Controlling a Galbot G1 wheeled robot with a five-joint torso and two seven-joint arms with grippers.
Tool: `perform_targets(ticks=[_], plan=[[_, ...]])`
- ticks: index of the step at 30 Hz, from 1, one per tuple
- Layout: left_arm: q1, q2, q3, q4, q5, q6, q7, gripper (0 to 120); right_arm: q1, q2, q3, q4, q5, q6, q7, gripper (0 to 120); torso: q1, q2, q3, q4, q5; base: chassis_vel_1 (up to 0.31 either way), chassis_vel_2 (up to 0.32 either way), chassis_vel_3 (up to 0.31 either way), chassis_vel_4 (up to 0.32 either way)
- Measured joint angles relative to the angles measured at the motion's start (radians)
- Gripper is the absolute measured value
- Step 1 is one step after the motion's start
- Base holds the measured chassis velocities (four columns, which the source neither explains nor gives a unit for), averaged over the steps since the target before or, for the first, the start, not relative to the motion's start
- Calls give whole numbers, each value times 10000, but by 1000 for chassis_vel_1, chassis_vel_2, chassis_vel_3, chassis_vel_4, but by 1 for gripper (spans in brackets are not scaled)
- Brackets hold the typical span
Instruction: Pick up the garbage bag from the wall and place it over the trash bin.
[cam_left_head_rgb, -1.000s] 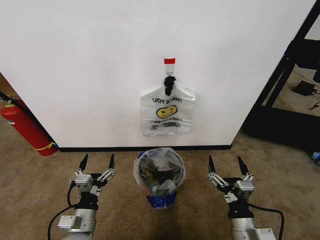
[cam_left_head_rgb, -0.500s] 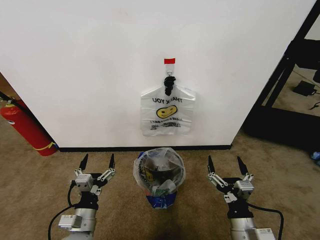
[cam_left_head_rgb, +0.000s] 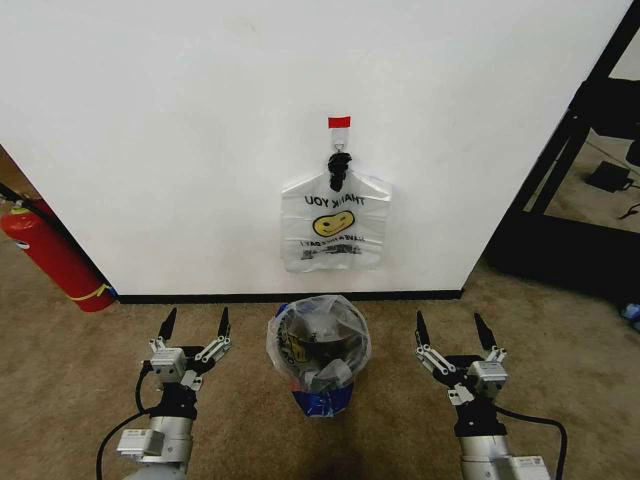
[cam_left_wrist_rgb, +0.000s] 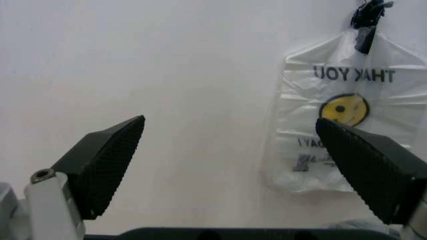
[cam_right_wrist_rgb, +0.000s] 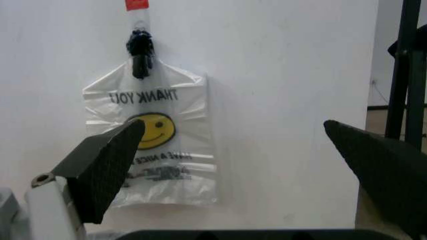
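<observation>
Both arms are held well above the carpet, forearms cut off by the picture's lower edge. The left claw (cam_left_head_rgb: 195, 325) and right claw (cam_left_head_rgb: 452, 329) point toward the wall (cam_left_head_rgb: 180, 130), fingers spread wide, gripping nothing. Between them stands the trash bin (cam_left_head_rgb: 318, 350), its mesh mostly hidden by a plastic liner. The garbage bag (cam_left_head_rgb: 335, 225) hangs from a black hook (cam_left_head_rgb: 338, 165) under red tape (cam_left_head_rgb: 340, 122).

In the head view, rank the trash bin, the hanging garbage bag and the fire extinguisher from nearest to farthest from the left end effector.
From the left end effector, open and held well above the carpet:
1. Trash bin, just to its right on the floor.
2. Fire extinguisher, off to its left by the wall.
3. Garbage bag, hanging up on the wall to the right.
</observation>
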Motion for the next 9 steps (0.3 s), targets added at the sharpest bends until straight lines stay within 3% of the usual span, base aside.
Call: perform_targets(ticks=[9], plan=[[-1, 3, 1, 0, -6, 3, 0, 100, 3, 0, 0, -5, 5, -6, 5, 100, 0, 0, 0, 0, 0, 0, 0, 0, 0]])
